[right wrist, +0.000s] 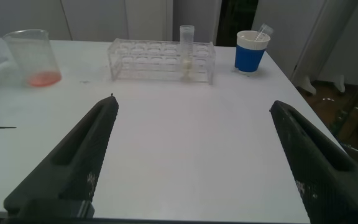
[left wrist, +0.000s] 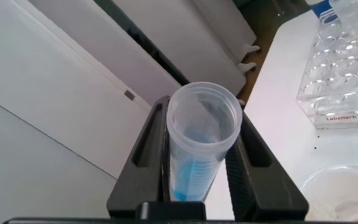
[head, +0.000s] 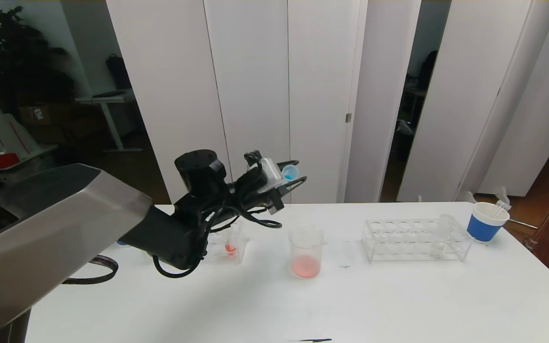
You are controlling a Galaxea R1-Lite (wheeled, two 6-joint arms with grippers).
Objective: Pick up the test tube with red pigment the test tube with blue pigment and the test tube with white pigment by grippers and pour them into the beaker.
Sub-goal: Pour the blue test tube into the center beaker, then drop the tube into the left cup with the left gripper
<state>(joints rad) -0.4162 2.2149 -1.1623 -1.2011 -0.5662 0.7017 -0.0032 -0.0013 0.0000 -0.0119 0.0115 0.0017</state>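
left gripper [head: 288, 177]: pinched on test tube with blue pigment [head: 289, 172], frame centre, above beaker [head: 306, 251] | right gripper [right wrist: 191, 134]: spread, parked low

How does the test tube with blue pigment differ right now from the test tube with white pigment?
The test tube with blue pigment is clamped in the left gripper, raised off the table; the test tube with white pigment stands in the clear rack.
The blue one is tipped over, its open mouth facing the wrist camera; the white one is upright.
The blue one holds cyan pigment; the white one holds a pale cream bit at its bottom.
Both are small clear tubes, open at the top.
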